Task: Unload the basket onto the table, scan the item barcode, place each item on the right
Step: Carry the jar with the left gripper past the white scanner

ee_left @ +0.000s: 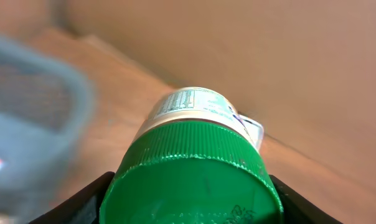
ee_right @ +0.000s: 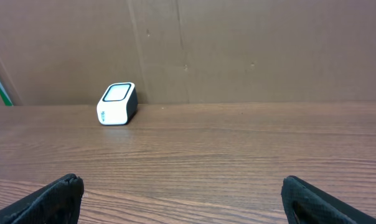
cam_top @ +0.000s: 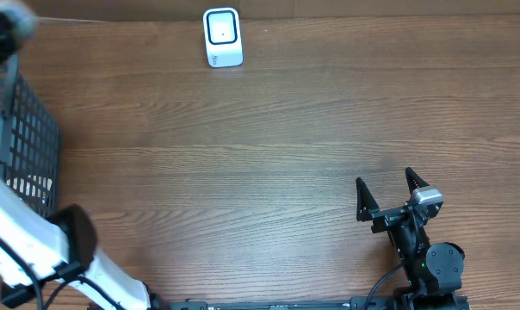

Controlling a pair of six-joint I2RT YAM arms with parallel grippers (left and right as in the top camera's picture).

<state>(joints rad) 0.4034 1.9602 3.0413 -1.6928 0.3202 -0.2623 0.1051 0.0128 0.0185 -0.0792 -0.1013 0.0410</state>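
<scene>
Overhead: the scanner (cam_top: 223, 37) is sitting at the far edge of the table (cam_top: 243, 138), a little left of centre, with its window showing from above. The left arm (cam_top: 36, 245) is reaching from the near left corner up past the basket (cam_top: 23, 138). Its tip is blurring out in the far left corner, so I can't read the jaws or the item here. The right gripper (cam_top: 385, 182) is sitting near right, jaws standing wide with nothing between them, well apart from the scanner.

Left wrist: the left gripper (ee_left: 194, 208) is clamping a jar (ee_left: 197, 107) by its green lid (ee_left: 194, 171), with a finger (ee_left: 88, 200) on each side of the lid. The jar's long axis is running straight out from the jaws, away from the camera. A white printed label is wrapping the body, and no barcode is readable on the part showing. The basket is blurring on the left, and the scanner is partly showing behind the jar, on its right.

Right wrist: jaws wide and empty, looking across bare table at the scanner, which is lying far and left of the gripper's centre line.

Judgement: the left arm is the one carrying the jar, and the scanner is lying to its right along the far edge. I'm reckoning the next move is calling for a sweep right with the jar's side, not lid or base, turned to the window, rolling about the long axis until the code is facing it.
</scene>
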